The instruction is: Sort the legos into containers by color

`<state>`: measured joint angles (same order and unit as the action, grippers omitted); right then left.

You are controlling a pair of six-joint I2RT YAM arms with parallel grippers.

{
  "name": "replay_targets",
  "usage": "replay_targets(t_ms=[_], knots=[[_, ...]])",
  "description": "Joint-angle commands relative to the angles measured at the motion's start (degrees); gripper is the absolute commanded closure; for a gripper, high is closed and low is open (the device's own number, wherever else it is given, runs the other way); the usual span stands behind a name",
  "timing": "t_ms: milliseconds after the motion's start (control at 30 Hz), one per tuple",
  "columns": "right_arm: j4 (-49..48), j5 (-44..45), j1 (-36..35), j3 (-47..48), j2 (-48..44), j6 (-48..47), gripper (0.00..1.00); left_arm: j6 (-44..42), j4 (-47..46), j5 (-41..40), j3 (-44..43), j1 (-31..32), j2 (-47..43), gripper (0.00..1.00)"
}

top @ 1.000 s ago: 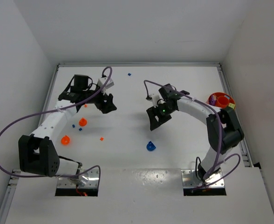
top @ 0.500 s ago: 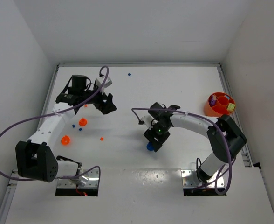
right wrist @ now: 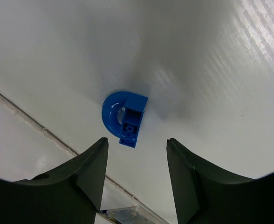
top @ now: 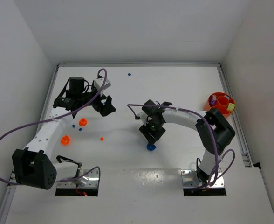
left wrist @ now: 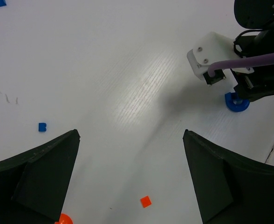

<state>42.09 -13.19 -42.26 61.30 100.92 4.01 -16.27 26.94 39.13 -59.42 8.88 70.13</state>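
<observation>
Your right gripper (right wrist: 136, 142) hangs, jaws apart, over the blue cup (right wrist: 112, 114) with a blue brick (right wrist: 132, 125) touching it; your left gripper (left wrist: 131, 135) stands wide apart above the bench (left wrist: 127, 70).

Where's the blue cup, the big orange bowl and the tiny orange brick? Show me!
blue cup (right wrist: 106, 112): right wrist view, on its curved rim.
big orange bowl (top: 210, 110): top view, on its outer wall.
tiny orange brick (left wrist: 146, 201): left wrist view, on its top face.
</observation>
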Motion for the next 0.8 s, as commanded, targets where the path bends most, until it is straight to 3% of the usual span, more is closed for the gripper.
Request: replay_targets(t_ms=[0, 533, 767], knots=[[-0.69, 0.62, -0.54, 2.77, 1.29, 2.49, 0.47, 0.01, -1.8, 0.15, 0.79, -0.54, -1.4, 0.0], [-0.16, 1.58, -1.6, 4.36, 5.95, 2.49, 0.52, -0.51, -2.85, -0.46, 1.32, -1.06, -0.87, 0.0], [-0.69, 3.96, -2.12, 4.36, 7.79, 3.02, 0.68, 0.54, -3.47, -2.48, 0.8, -1.06, -0.87, 0.0]])
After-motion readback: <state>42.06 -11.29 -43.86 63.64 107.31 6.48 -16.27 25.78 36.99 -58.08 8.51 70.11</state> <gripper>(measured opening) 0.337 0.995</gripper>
